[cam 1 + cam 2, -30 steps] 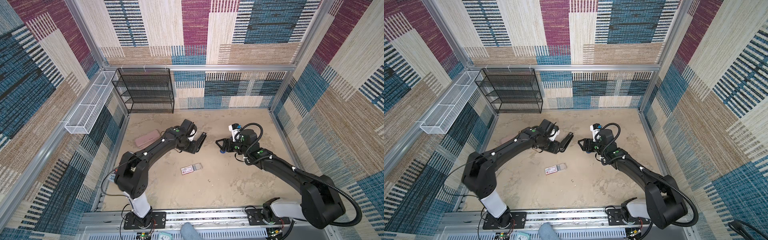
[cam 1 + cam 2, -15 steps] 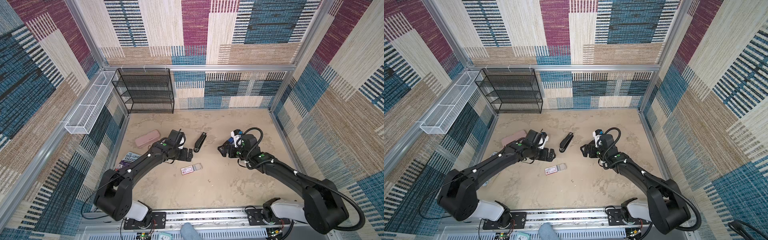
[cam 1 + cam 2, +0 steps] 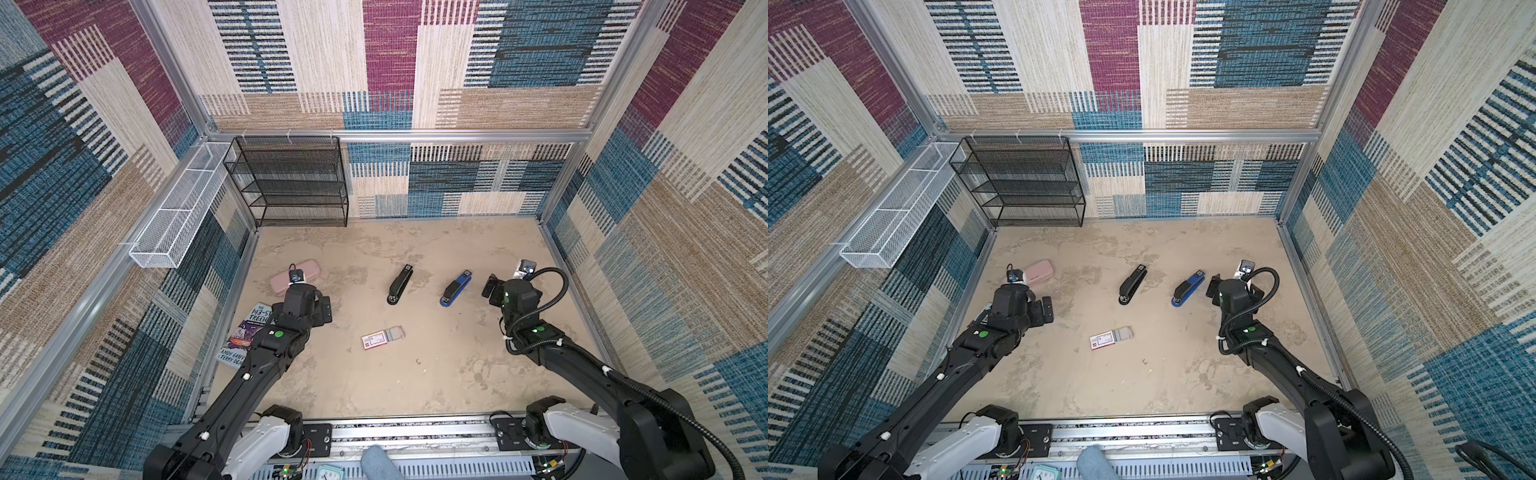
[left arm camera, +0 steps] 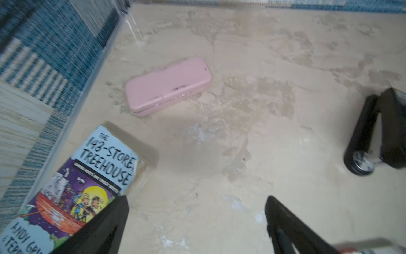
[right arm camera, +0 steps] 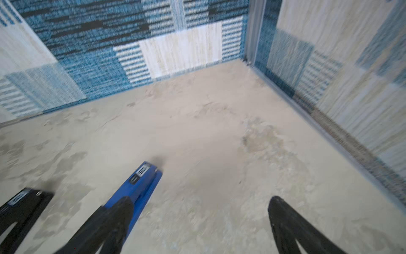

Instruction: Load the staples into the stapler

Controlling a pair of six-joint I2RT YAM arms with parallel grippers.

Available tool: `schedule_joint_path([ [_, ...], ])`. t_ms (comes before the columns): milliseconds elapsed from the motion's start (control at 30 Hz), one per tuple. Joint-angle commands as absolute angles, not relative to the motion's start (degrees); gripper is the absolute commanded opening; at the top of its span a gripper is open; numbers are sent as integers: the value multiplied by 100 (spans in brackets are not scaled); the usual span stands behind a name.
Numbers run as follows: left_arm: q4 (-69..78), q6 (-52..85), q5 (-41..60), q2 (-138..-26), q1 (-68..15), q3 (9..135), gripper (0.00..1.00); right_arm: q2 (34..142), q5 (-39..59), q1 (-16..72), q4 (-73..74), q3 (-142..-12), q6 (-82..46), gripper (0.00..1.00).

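Observation:
Two staplers lie apart near the middle of the table, a black stapler (image 3: 400, 285) (image 3: 1132, 285) and a blue stapler (image 3: 456, 288) (image 3: 1187, 289). The staples sit in a small white and red box with its grey tray slid out (image 3: 382, 338) (image 3: 1111, 338), nearer the front. My left gripper (image 3: 323, 309) (image 4: 196, 204) is open and empty, left of the box. My right gripper (image 3: 489, 286) (image 5: 201, 204) is open and empty, just right of the blue stapler (image 5: 142, 182). The black stapler (image 4: 382, 132) shows in the left wrist view.
A pink pencil case (image 3: 294, 277) (image 4: 168, 85) and a paperback book (image 3: 249, 332) (image 4: 87, 176) lie by the left wall. A black mesh shelf (image 3: 291, 183) stands at the back left, with a white wire basket (image 3: 178, 216) on the left wall.
My left gripper let go of the black stapler, which now lies on the table, and drew back to the left. The right arm moved right, uncovering the blue stapler.

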State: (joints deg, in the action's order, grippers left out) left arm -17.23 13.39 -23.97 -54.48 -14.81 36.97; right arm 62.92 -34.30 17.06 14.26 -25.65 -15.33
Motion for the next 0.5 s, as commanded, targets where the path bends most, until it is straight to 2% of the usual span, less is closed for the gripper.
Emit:
schedule_joint_path([
  [0, -509, 619, -2950, -5496, -1217, 3401, 100, 6307, -4304, 1607, 3230, -2131, -725, 100],
  [167, 611, 703, -2586, -6222, -692, 3029, 100, 6759, -4253, 1301, 4168, -1773, -481, 100],
  [467, 4319, -162, -2238, -7876, -659, 2203, 98, 7643, -3156, 893, 6640, -969, -95, 100],
])
